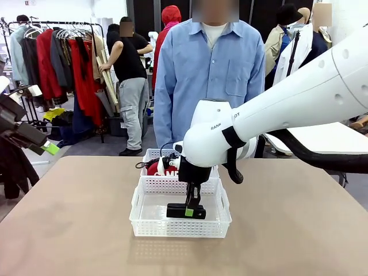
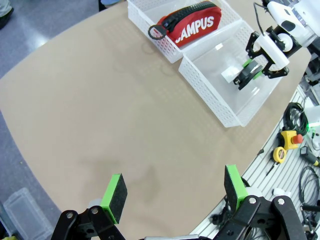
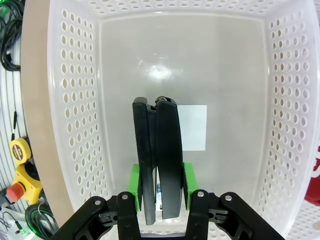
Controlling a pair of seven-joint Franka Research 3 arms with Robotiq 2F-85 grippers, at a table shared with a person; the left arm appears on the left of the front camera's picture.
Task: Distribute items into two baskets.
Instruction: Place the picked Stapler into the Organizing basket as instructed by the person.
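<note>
My right gripper (image 1: 190,208) reaches down into the near white basket (image 1: 181,230), shut on the slim black stapler (image 1: 186,211). The right wrist view shows the stapler (image 3: 159,160) on edge between the green pads (image 3: 134,186), low over the basket's floor (image 3: 150,60); contact cannot be told. The red "CAMPUS" pouch (image 2: 192,22) lies in the far basket (image 2: 167,52), its strap loop over the rim. In the front view the pouch (image 1: 156,168) peeks out behind the arm. My left gripper (image 2: 175,192) hangs open over bare table, well left of both baskets (image 1: 43,144).
A person in a blue shirt (image 1: 201,69) stands at the far side behind the baskets. A yellow tape measure (image 3: 20,152), a red stop button (image 3: 14,191) and cables (image 2: 295,115) lie along the table's near edge. A white label (image 3: 192,127) sits on the basket floor.
</note>
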